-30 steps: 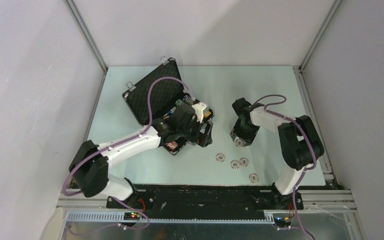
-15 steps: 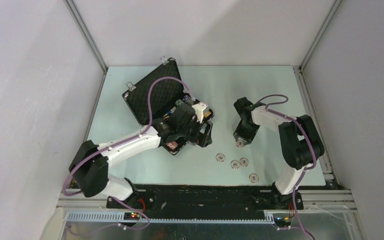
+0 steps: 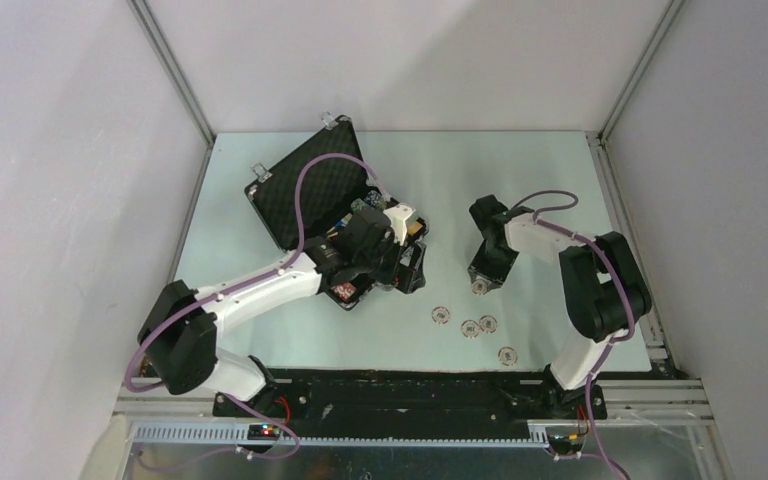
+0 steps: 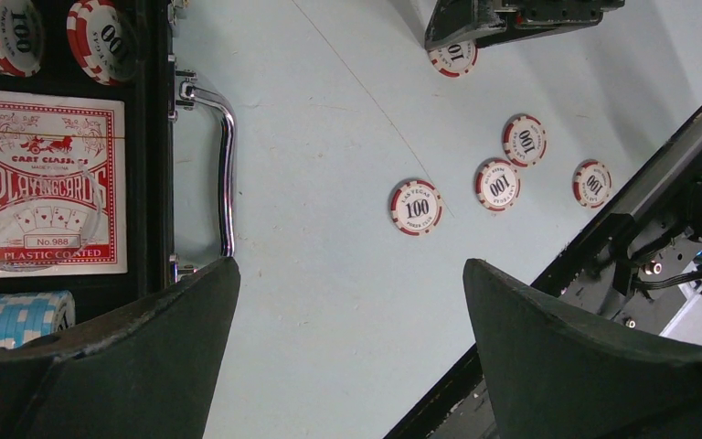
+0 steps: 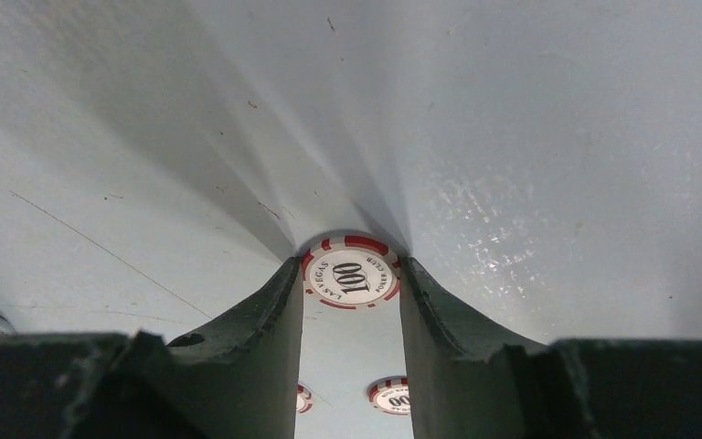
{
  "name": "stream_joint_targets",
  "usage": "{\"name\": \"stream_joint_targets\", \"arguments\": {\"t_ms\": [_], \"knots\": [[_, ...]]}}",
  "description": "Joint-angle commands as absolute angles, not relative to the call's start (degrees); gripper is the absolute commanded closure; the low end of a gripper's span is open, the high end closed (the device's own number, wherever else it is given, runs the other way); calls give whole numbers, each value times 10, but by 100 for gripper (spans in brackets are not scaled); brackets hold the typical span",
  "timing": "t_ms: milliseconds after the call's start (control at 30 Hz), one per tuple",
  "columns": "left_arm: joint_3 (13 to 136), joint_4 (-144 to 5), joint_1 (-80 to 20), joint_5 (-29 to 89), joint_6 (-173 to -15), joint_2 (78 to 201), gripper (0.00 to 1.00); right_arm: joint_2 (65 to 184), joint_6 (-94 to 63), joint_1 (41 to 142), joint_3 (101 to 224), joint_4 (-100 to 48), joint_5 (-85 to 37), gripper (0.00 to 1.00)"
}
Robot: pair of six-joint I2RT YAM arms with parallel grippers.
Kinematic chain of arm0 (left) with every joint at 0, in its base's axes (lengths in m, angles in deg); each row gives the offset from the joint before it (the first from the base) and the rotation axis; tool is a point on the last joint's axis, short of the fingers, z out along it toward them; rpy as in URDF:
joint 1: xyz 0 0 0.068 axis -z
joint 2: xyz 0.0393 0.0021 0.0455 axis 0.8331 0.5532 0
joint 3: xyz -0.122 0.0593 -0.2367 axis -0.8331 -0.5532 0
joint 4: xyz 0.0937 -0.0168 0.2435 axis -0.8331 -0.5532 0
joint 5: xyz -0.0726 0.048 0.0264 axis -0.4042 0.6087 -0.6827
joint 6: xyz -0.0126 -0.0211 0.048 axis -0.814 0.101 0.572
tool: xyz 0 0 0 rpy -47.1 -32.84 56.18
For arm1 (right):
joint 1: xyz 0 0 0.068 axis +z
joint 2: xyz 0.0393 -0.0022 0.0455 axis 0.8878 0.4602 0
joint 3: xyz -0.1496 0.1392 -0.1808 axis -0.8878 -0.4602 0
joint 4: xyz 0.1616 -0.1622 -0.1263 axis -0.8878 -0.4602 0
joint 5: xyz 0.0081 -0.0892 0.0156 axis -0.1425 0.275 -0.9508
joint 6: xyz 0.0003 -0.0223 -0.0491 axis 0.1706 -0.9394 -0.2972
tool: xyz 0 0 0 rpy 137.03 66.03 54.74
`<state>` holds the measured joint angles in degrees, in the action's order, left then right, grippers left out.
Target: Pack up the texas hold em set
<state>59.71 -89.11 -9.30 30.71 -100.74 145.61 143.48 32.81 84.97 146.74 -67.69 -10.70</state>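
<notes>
Right gripper [image 5: 351, 267] has narrowed since the earlier frame and now pinches one red-and-white chip [image 4: 452, 57] by its rim; whether the chip touches the table [image 4: 329, 119] cannot be told. Case [image 3: 305, 190] lies open at left rear, holding a card deck [image 4: 44, 183], red chips [image 4: 5, 32] and blue chips [image 4: 14, 315]. Left gripper [image 4: 349, 267] hangs spread wide and empty beside the silver handle [image 4: 226, 165], its arm covering the tray. Four loose chips [image 4: 416, 207] lie nearby, untouched.

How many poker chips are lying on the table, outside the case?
5. One chip sits between the right gripper's fingers; four more lie loose on the table. Others may hide.
</notes>
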Motion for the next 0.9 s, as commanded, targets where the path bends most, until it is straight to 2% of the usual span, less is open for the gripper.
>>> {"name": "stream_joint_targets", "arguments": {"t_ms": [0, 500, 533, 700, 767, 867], "knots": [[599, -873, -94, 303, -1016, 1450, 0, 1462, 330, 851, 1443, -647, -124, 64], [599, -847, -94, 270, -1036, 1466, 0, 1328, 342, 802, 1453, -736, -236, 61], [599, -844, -93, 268, -1038, 1467, 0, 1322, 342, 801, 1453, -736, -238, 58], [606, -842, -91, 265, -1038, 1480, 0, 1314, 334, 810, 1453, -733, -222, 28], [621, -865, -71, 298, -1015, 1488, 0, 1301, 324, 811, 1453, -738, -206, 20], [663, -908, -39, 356, -963, 1520, 0, 1260, 305, 808, 1452, -756, -170, 16]]}}
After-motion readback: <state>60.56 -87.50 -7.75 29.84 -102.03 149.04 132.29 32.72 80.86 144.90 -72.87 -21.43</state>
